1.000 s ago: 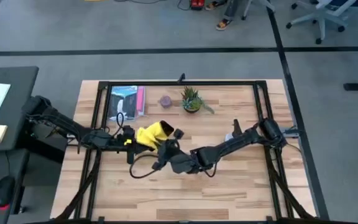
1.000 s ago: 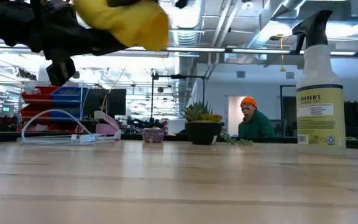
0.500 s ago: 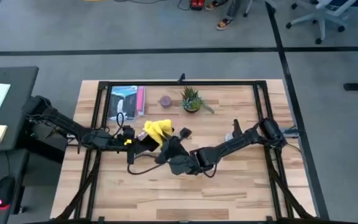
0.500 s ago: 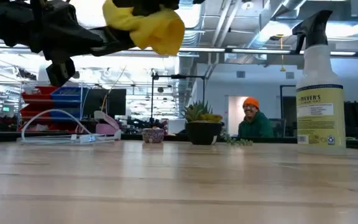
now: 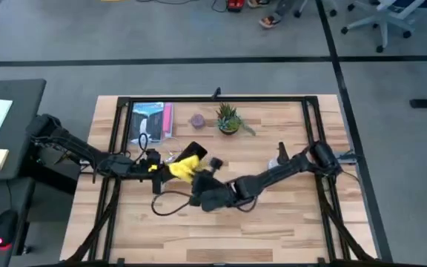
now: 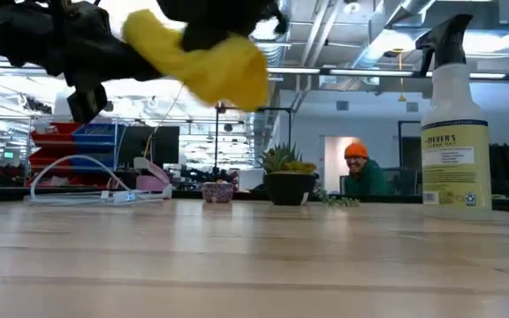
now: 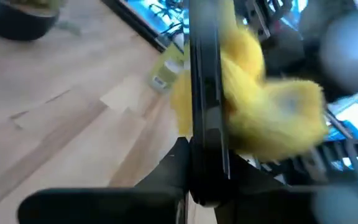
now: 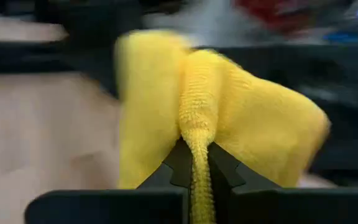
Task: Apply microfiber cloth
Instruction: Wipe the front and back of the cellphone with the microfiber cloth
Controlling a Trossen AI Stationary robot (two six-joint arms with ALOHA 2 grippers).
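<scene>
My left gripper (image 7: 205,168) is shut on a black smartphone (image 7: 205,81), held above the table's left middle (image 5: 158,167). The bright yellow microfiber cloth (image 5: 184,167) is bunched against one flat side of the phone (image 7: 260,118). My right gripper (image 8: 196,165) is shut on the cloth and reaches in from the right (image 5: 199,182). In the low view the cloth (image 6: 210,62) hangs high above the tabletop beside the dark left arm (image 6: 60,44). My left gripper pinches the smartphone's near end (image 7: 205,158) between its two fingers, coming level from the table's left. The phone points straight out from the fingers, clear of the table. My right gripper pinches a bunched fold of the cloth (image 8: 196,149) between its fingers, several layers thick, coming from the table's right. The cloth billows out ahead of the fingers and lies against the phone, clear of the table.
A spray bottle (image 5: 282,154) stands right of centre, large in the low view (image 6: 453,115). A potted plant (image 5: 228,119), a small pot (image 5: 197,120) and a box (image 5: 150,120) line the far edge. A dark cable (image 5: 169,204) loops from my right arm above the wood. A person (image 6: 360,168) sits beyond the table.
My right gripper has carried the cloth along the phone, first a little toward the far edge, then back toward the near-left and lower. The cloth has stayed bunched and clear of the table.
</scene>
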